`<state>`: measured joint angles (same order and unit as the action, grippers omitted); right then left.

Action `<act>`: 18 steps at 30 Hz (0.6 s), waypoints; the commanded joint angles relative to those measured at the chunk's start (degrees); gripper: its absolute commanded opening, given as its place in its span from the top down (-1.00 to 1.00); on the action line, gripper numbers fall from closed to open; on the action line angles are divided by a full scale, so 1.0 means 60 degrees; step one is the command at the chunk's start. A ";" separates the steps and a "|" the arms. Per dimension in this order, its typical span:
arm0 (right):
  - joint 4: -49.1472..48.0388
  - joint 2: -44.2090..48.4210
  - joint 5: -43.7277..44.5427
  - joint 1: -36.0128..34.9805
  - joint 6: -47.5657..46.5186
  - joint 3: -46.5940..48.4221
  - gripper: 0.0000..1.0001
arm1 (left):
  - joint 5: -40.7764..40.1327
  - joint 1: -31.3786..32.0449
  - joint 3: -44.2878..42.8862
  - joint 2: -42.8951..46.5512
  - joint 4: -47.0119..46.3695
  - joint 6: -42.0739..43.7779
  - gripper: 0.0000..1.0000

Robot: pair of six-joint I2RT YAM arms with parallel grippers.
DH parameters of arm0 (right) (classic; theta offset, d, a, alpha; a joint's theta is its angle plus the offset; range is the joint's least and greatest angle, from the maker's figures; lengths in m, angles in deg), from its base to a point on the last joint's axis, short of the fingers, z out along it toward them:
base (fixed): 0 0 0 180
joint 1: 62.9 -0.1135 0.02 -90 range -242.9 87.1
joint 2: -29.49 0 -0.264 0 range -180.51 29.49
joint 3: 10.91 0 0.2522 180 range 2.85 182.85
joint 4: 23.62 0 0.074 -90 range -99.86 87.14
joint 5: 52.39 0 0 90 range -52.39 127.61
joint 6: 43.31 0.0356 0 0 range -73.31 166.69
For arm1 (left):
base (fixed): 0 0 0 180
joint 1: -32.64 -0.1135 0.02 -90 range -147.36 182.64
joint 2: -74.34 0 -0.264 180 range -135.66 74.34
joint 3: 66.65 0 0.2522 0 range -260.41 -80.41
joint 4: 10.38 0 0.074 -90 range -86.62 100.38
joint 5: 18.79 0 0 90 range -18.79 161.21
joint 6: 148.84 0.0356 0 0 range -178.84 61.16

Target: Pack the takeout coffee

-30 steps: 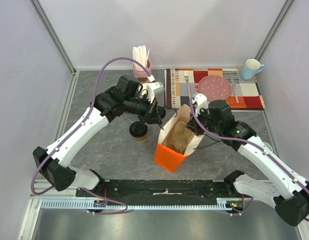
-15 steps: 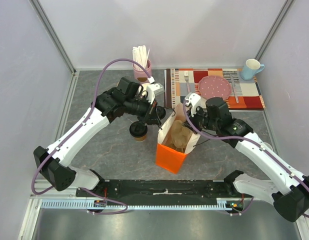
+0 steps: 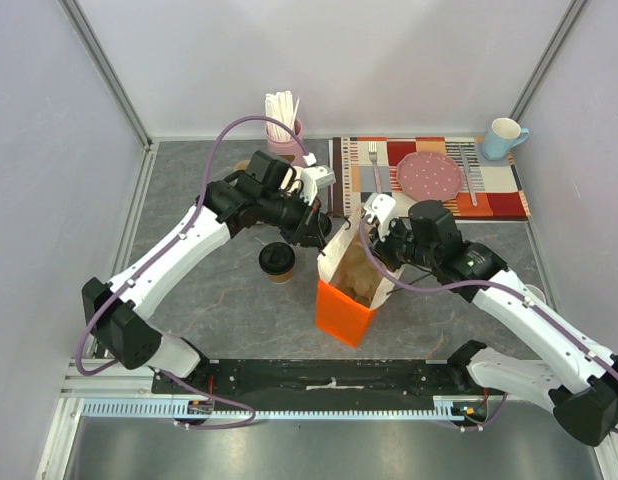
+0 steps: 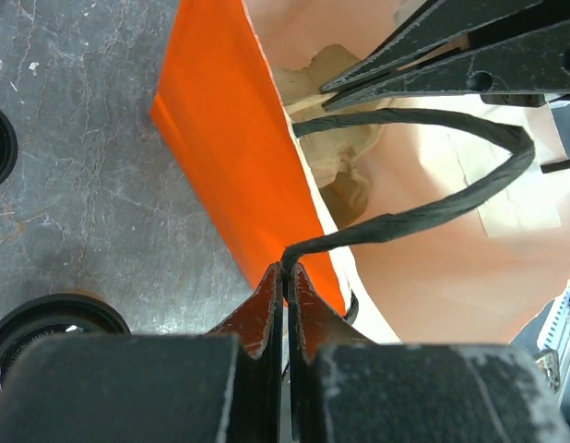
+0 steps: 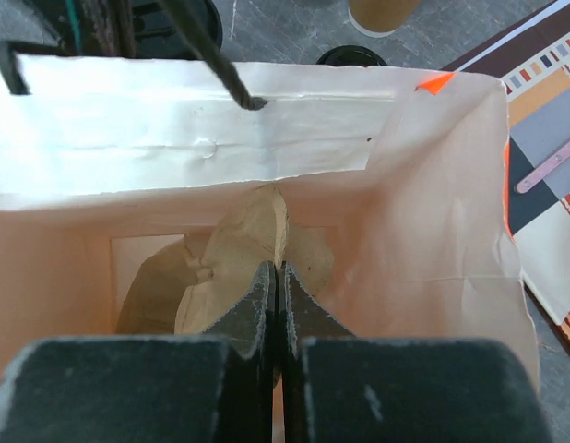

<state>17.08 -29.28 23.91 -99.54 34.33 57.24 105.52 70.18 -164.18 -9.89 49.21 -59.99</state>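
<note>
- takeout coffee: black lid on, upright on the grey table, outside the bag and just left of it, not touching it, nothing gripping it
- pink holder with wooden sticks: at the back, behind the left arm
- left gripper: fingers pressed together on the black twisted handle cord of the bag; the cord loops up from the pinch over the bag opening
- orange paper bag: upright and open at the top, middle of the table between the two arms; a brown moulded cup carrier is inside, held by the right gripper
- right gripper: fingers closed tight with no gap, tips down inside the bag mouth pinching the edge of the brown cup carrier
- striped placemat: back right, with a pink plate and a fork on it
- blue mug: far back right corner, by the placemat edge
</note>
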 commanded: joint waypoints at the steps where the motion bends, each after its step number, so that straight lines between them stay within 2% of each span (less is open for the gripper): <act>1: 0.0431 0.0360 -0.0471 -0.0045 -0.0547 -0.0013 1.00 | -0.0268 -0.0046 -0.0132 0.0296 -0.0297 0.0133 0.96; 7: -0.0211 0.0258 -0.0108 -0.0031 0.0695 -0.0642 1.00 | -0.0502 -0.0016 0.2211 0.1994 -0.2625 0.0177 0.95; 10: -0.0271 -0.0181 0.0550 -0.0031 0.1297 -0.0424 0.98 | -0.0707 -0.0002 0.2652 0.2172 -0.2686 0.0177 0.96; 18: -0.0300 -0.1002 0.0993 -0.0031 0.1474 -0.0334 0.93 | -0.0898 0.0072 0.2974 0.2450 -0.2788 0.1084 0.95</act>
<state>16.05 -34.54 27.58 -99.54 40.76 54.64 101.93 70.27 -147.39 2.92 34.71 -57.87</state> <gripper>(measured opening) 0.035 0.035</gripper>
